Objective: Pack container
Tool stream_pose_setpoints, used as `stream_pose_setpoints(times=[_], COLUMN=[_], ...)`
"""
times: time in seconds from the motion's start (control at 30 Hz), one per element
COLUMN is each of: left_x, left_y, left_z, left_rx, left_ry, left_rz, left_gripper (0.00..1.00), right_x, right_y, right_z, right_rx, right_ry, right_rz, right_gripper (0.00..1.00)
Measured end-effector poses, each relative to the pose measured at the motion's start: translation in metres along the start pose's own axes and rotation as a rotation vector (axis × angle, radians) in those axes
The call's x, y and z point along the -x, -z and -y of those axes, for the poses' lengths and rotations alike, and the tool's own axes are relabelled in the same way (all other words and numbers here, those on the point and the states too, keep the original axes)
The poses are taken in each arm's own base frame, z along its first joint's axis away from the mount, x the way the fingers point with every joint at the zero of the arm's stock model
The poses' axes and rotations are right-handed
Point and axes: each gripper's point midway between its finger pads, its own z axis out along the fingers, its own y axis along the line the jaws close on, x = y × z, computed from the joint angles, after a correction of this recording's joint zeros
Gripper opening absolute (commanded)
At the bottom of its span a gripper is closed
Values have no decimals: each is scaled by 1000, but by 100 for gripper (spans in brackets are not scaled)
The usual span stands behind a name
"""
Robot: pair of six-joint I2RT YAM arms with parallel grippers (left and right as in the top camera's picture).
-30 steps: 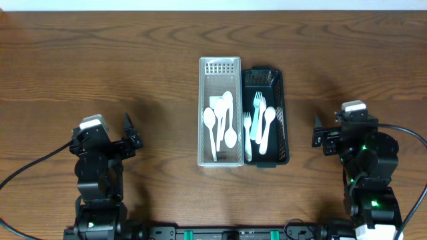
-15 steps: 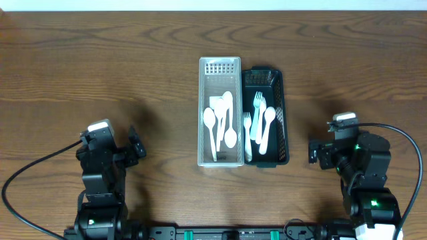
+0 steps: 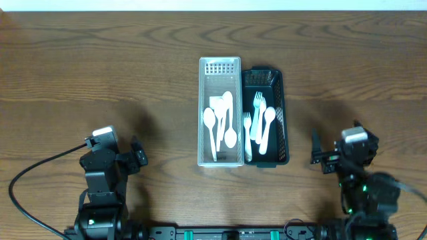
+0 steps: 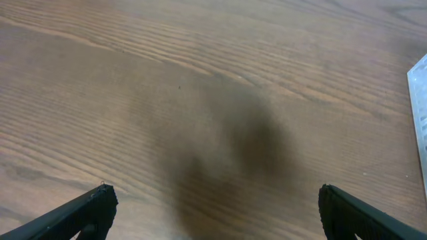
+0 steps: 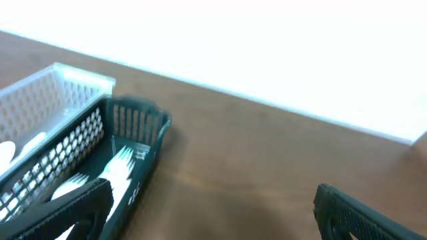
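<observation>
At table [image 3: 100,67] centre, white basket [image 3: 201,113] and dark basket [image 3: 285,120] sit touching, each holding white cutlery [image 3: 215,127]; left gripper [image 4: 213,203] and right gripper [image 5: 213,197] spread, empty.

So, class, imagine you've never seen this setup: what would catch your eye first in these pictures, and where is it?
Two narrow baskets stand side by side at the middle of the wooden table: a white basket on the left holding white plastic spoons, and a dark basket on the right holding white forks. To either side, the left gripper and right gripper are open and empty, clear of the baskets.
</observation>
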Motion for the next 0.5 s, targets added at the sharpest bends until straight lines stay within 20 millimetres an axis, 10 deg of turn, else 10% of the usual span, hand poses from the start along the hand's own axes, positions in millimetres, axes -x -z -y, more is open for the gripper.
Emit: stream_pose_setpoints(times=[0.3, 0.5], left_x=[-3, -3], left_y=[0, 0], left_z=[0, -1], left_rx=[2, 2], left_ry=[-2, -2], left_rz=[-10, -10], left_gripper=[98, 98], right_x=[-8, -62], right_y=[-7, -11], right_z=[0, -6], right_rx=[-88, -85], right_ry=[52, 48], right_rz=[199, 15], right_gripper=[99, 99])
